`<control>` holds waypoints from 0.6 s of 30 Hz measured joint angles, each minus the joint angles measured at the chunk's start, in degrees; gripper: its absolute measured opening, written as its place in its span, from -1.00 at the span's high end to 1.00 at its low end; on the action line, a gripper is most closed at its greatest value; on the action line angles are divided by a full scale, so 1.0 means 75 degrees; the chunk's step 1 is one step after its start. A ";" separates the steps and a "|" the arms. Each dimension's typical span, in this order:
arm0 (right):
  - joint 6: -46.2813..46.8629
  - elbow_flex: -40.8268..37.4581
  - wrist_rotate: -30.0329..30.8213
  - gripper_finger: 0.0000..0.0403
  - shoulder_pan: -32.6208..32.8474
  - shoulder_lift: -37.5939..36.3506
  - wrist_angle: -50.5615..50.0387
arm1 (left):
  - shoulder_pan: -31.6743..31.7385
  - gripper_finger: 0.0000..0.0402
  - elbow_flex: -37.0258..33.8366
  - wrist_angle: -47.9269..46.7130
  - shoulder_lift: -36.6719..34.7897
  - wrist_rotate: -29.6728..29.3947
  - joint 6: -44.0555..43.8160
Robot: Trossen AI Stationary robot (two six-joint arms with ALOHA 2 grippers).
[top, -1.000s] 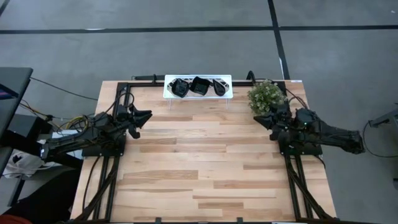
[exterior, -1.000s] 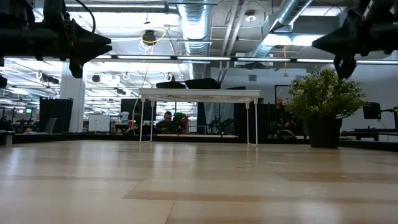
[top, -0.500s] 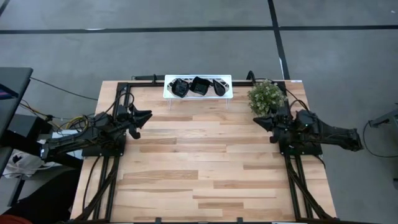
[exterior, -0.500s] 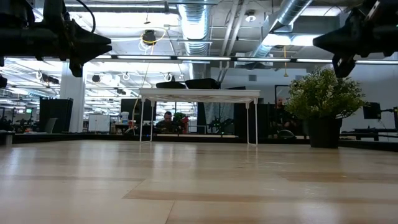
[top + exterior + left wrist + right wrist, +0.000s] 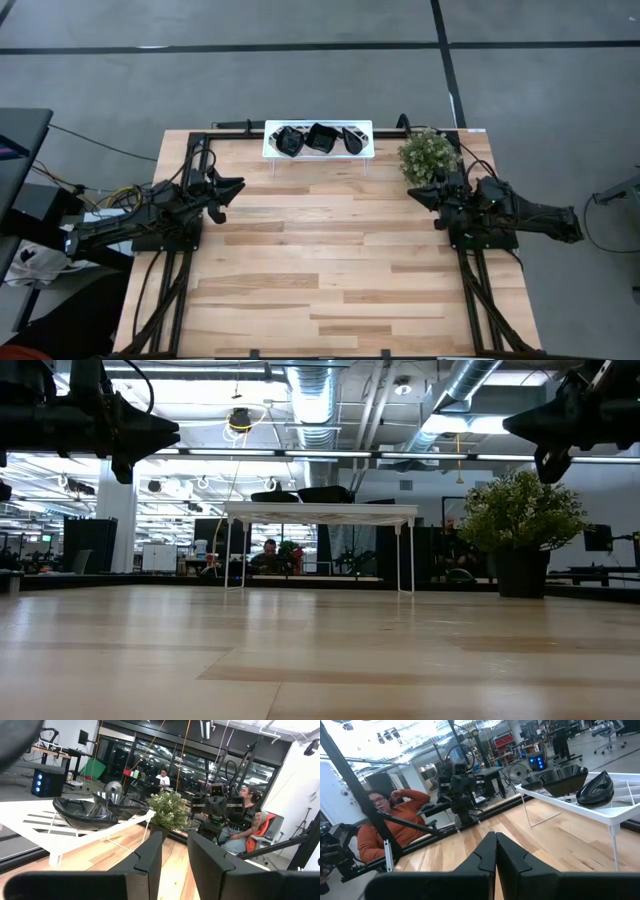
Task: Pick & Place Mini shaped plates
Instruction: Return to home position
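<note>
The mini shaped plates, glossy black, lie in three small groups (image 5: pixel 289 140) (image 5: pixel 321 138) (image 5: pixel 353 139) on a white lattice tray (image 5: pixel 368 150). The tray stands on thin legs at the table's far edge. My left gripper (image 5: pixel 238 186) hovers level above the table's left side, open, with nothing between its fingers (image 5: pixel 174 851). My right gripper (image 5: pixel 412 192) hovers level above the right side, shut and empty (image 5: pixel 495 845). Both point toward the table's middle, well short of the tray. The plates also show in the left wrist view (image 5: pixel 85 812) and the right wrist view (image 5: pixel 565 774).
A small potted plant (image 5: pixel 428 153) stands at the far right corner, close to my right gripper. Between the arms lies bare wooden tabletop (image 5: pixel 320 250). A black frame (image 5: pixel 230 128) runs along the far edge. People sit beyond the table (image 5: pixel 390 820) (image 5: pixel 245 815).
</note>
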 joint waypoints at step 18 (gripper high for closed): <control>0.0009 0.0002 0.0000 1.00 -0.0003 0.0000 -0.0061 | 0.0002 0.53 0.0000 0.0036 0.0000 0.0001 -0.0061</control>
